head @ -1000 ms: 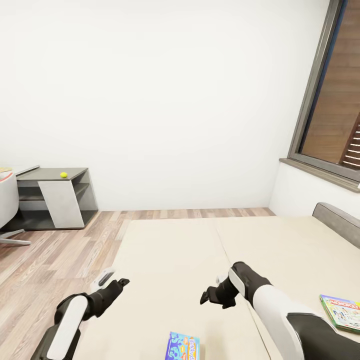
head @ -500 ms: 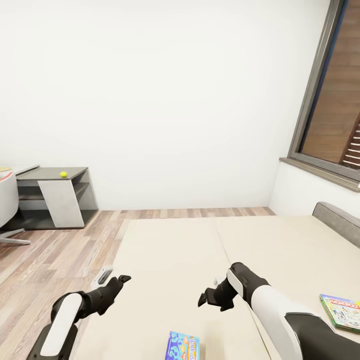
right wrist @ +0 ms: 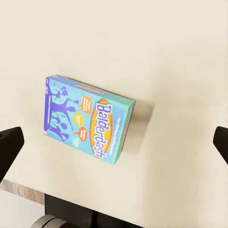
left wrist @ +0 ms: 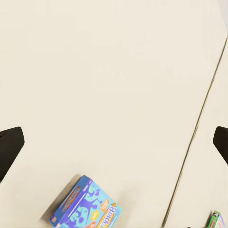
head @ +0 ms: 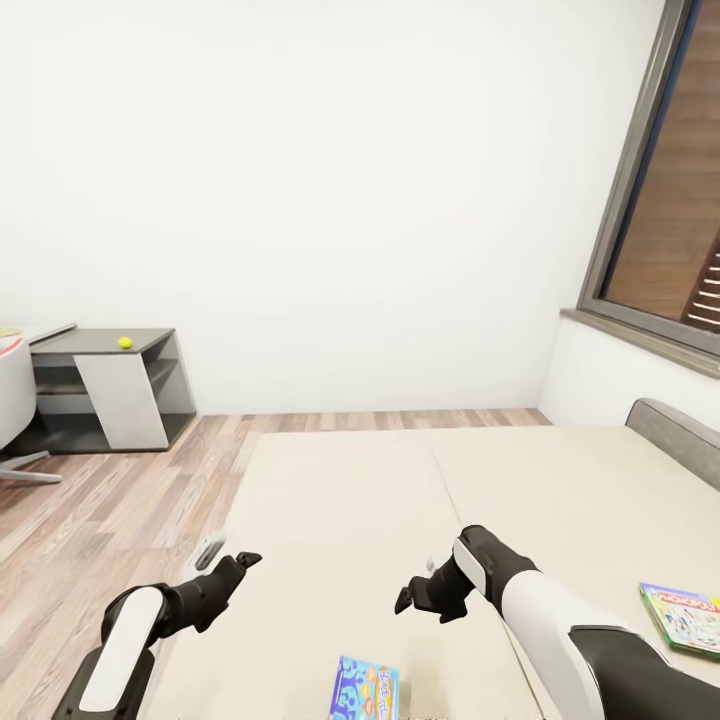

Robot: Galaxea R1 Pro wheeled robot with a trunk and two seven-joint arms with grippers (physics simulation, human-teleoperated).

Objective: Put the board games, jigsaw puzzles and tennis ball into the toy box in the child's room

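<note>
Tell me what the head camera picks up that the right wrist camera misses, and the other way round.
Head view alone: the white-green Monopoly box near the bed's right edge, the tennis ball on a dark grey desk by the far wall, the window, and both arms with the left gripper and right gripper over the bed.

Right wrist view alone: the blue box's printed title, Balderdash, and some dark hardware past the bed's edge.

Shared: the blue board game lying on the beige bed.
</note>
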